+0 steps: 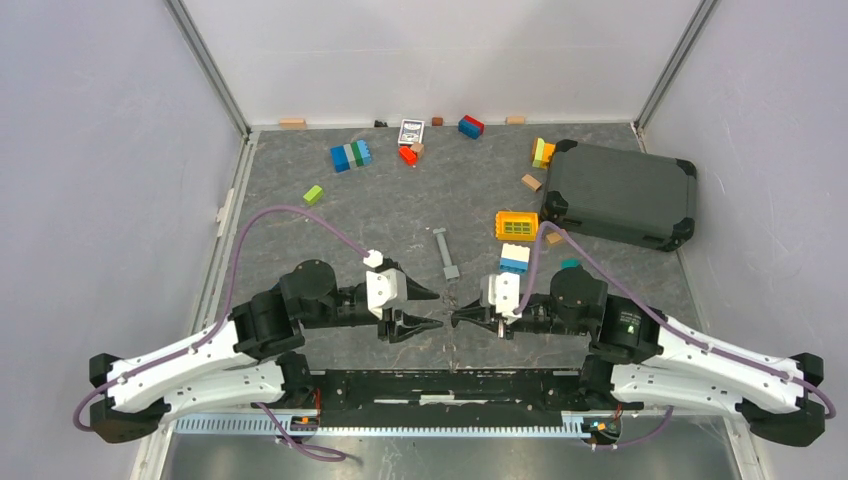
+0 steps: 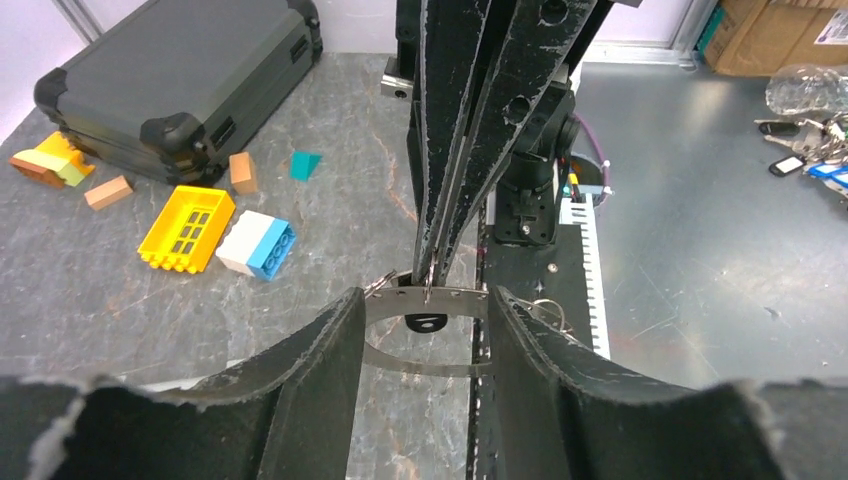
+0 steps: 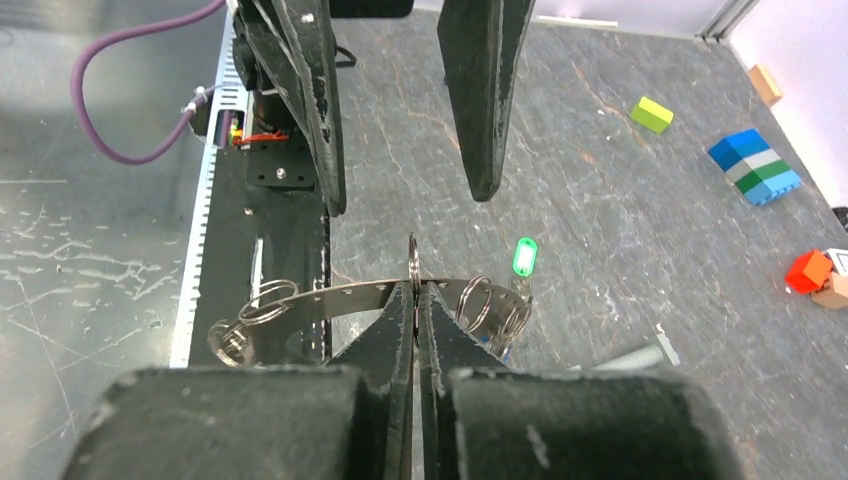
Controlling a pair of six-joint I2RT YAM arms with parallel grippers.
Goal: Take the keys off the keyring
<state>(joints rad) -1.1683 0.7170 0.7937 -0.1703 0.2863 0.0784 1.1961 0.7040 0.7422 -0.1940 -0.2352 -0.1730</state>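
Starting with the broad picture, the grey table (image 1: pixel 400 215) is strewn with toy bricks at the back, and both arms are brought together high above its near edge, tips facing each other.

The left gripper (image 3: pixel 410 198) is seen released: its two dark fingers are parted wide, one on each side of the metal band, and nothing is clamped between them. The right gripper (image 3: pixel 415 300) is clenched tight, its pads pinched on the keyring (image 3: pixel 340 297), which is held up between the two arms, high above the near edge of the table beside the black rail.

Now the ring itself: it is seen as a thin silver band, curved, gripped near its middle. Small split rings (image 3: pixel 476 300) are threaded on it to either side of the pinch. A green-headed key (image 3: pixel 523 257) lies on the table, off the ring; silver ones cannot be told apart from the small rings at this size.

As for progress, one key is seen lying loose below the grippers, so one is judged to have been taken off already. The ring is secured on one side only; a fresh grasp by the released gripper and the sliding-off of every other key are judged to be left.
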